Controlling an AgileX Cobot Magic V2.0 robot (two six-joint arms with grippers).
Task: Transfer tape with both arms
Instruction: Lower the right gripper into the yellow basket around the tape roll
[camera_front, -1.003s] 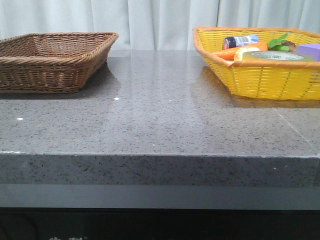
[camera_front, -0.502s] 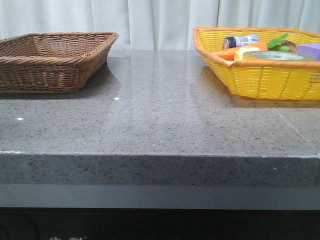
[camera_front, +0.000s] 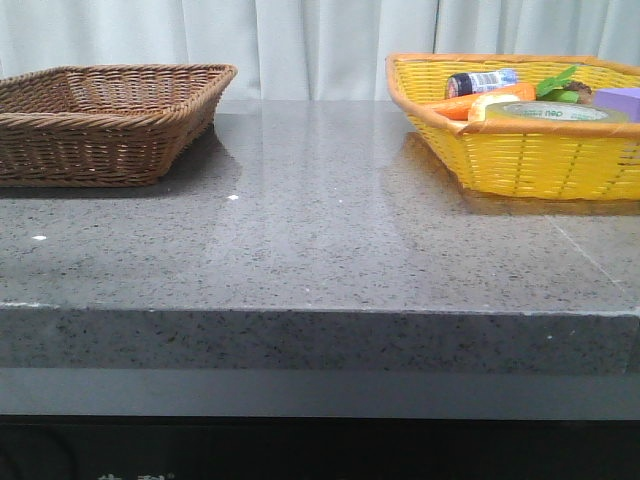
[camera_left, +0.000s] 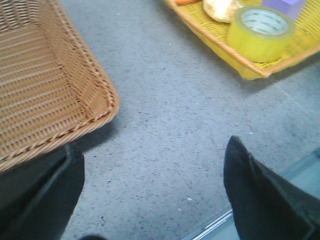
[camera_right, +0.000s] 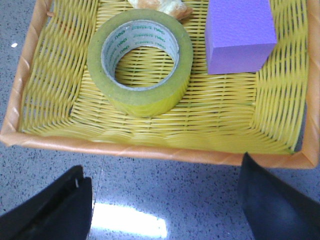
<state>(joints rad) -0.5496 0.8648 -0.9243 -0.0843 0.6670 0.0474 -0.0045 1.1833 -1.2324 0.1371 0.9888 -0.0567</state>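
Observation:
The yellow-green tape (camera_right: 141, 60) lies flat in the yellow basket (camera_right: 150, 150), near its front wall; it also shows in the front view as the tape (camera_front: 555, 112) and in the left wrist view as the tape (camera_left: 259, 31). My right gripper (camera_right: 162, 180) hangs open over the bare table just outside the basket's orange rim, short of the tape, nothing between its fingers. My left gripper (camera_left: 152, 160) is open above the table between the two baskets, far from the tape. Neither arm shows in the front view.
A brown wicker basket (camera_front: 100, 120) stands at the back left, empty. In the yellow basket (camera_front: 520, 160) are a purple block (camera_right: 240, 32), a carrot (camera_front: 490, 100), a small bottle (camera_front: 480, 82) and a pale food item (camera_left: 220, 9). The table's front edge (camera_front: 320, 312) runs across.

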